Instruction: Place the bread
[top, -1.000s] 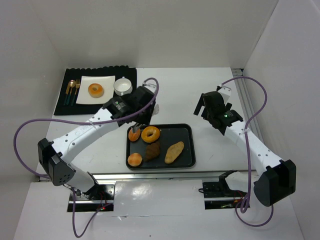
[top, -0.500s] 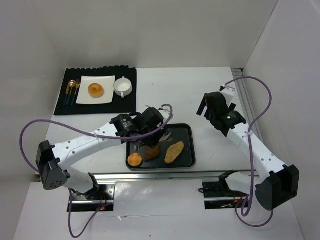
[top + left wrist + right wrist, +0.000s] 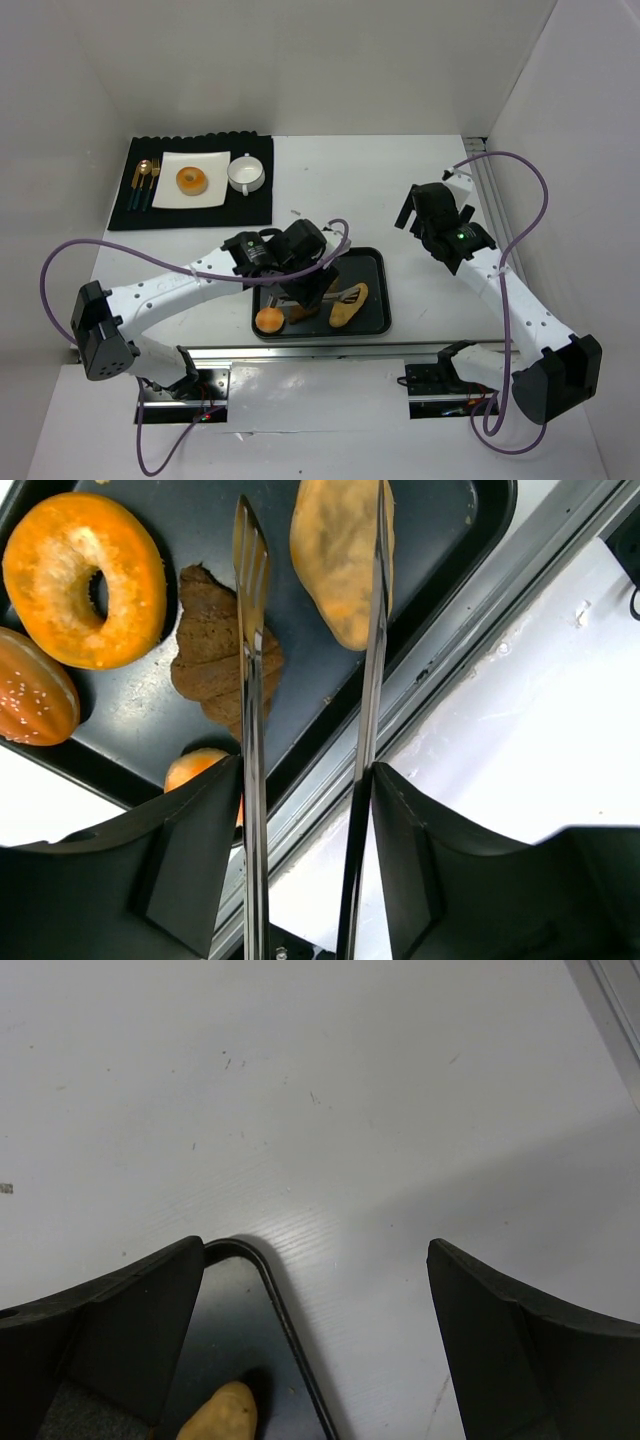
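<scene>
We see the black rectangular baking tray (image 3: 470, 525) holding a glazed ring doughnut (image 3: 85, 578), a brown croissant (image 3: 222, 660), a long golden bread roll (image 3: 335, 555) and two round buns. Our left gripper (image 3: 310, 530) hangs over it, its fingers apart astride the long roll. Our right gripper (image 3: 315, 1290) hovers spread wide over bare white table (image 3: 400, 1080).

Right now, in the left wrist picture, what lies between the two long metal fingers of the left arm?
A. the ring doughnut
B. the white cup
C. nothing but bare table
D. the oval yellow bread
D: the oval yellow bread lies between the open fingers, on the black tray; the ring doughnut is outside, to the side.
</scene>
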Controlling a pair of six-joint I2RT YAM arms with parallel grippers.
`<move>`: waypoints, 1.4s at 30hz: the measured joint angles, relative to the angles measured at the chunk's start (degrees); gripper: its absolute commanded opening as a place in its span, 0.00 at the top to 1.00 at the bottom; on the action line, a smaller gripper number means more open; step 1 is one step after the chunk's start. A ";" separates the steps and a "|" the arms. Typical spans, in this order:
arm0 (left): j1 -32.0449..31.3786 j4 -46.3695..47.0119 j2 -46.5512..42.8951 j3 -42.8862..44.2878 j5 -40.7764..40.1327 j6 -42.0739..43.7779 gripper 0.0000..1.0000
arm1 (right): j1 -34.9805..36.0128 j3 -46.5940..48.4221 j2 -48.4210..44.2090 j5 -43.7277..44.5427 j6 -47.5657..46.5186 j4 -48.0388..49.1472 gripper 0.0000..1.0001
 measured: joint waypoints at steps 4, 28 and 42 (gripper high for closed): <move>0.00 -0.22 0.44 -0.33 0.68 0.98 0.31 | 0.00 0.02 0.00 -0.07 0.00 -0.04 0.01; 0.72 -2.54 3.61 0.83 -1.27 0.76 0.80 | 0.00 0.04 0.00 -1.22 -0.17 0.02 0.01; 29.31 -3.10 -4.02 11.91 -15.67 -6.84 0.74 | 0.00 0.04 -0.02 -2.03 -0.17 0.44 0.01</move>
